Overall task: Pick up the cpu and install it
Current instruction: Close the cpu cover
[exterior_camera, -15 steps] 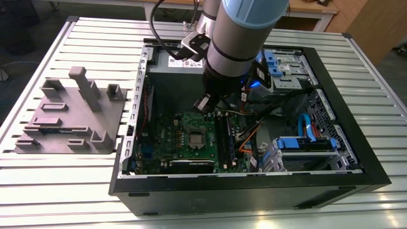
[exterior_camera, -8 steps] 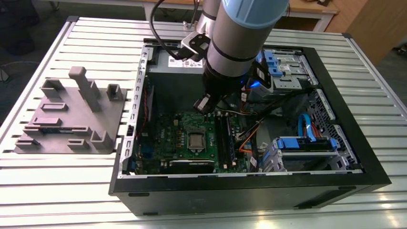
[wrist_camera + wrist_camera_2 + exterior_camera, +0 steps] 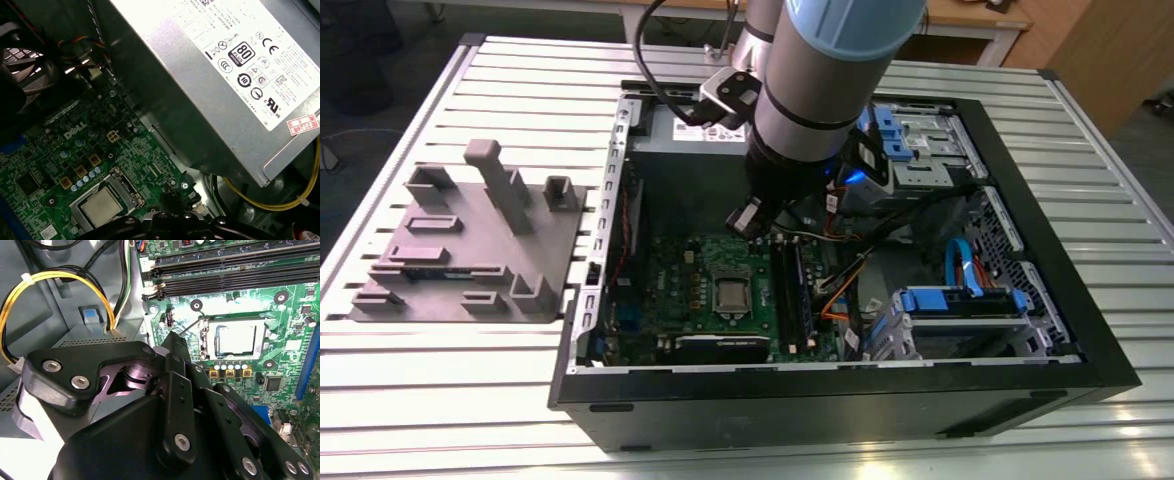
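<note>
The cpu (image 3: pixel 731 291) is a small silver square lying flat in the socket frame on the green motherboard (image 3: pixel 674 290), inside the open computer case. In both wrist views the cpu (image 3: pixel 236 338) (image 3: pixel 101 206) sits level within the metal socket frame. My gripper (image 3: pixel 747 222) hangs above the board, a little toward the power supply from the socket. Its black fingers (image 3: pixel 175 370) meet at the tip, and the gripper (image 3: pixel 174 337) is shut with nothing between them.
A grey power supply box (image 3: pixel 687 130) (image 3: pixel 225 75) stands close beside the gripper. Black memory slots line one side of the socket. Yellow cables (image 3: pixel 60 277) loop nearby. Blue drive cages (image 3: pixel 961 300) fill the case's other side. A grey fixture block (image 3: pixel 467 250) lies outside on the slatted table.
</note>
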`<act>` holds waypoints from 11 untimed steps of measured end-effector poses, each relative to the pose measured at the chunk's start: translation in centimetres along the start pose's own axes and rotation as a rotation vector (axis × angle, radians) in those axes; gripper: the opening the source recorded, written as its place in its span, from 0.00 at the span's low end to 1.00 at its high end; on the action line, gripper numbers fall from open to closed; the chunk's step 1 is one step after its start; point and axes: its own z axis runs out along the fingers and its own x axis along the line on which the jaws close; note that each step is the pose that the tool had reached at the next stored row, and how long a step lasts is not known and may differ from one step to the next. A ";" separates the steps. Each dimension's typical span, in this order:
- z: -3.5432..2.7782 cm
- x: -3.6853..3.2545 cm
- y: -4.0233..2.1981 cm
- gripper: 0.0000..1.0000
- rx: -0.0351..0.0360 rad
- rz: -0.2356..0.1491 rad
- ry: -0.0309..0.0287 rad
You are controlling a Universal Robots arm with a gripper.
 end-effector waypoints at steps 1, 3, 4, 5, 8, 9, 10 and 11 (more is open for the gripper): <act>-0.02 0.08 -0.07 0.10 0.0002 0.000 0.0003; -0.05 0.23 -0.18 0.10 0.0010 0.000 0.0011; -0.07 0.30 -0.23 0.10 0.0013 0.000 0.0017; -0.09 0.39 -0.27 0.10 0.0017 -0.001 0.0023; -0.11 0.56 -0.35 0.10 0.0033 -0.001 0.0043; -0.11 0.56 -0.35 0.10 0.0034 -0.001 0.0046; -0.11 0.56 -0.35 0.10 0.0035 -0.001 0.0046; -0.12 0.57 -0.35 0.10 0.0035 -0.001 0.0048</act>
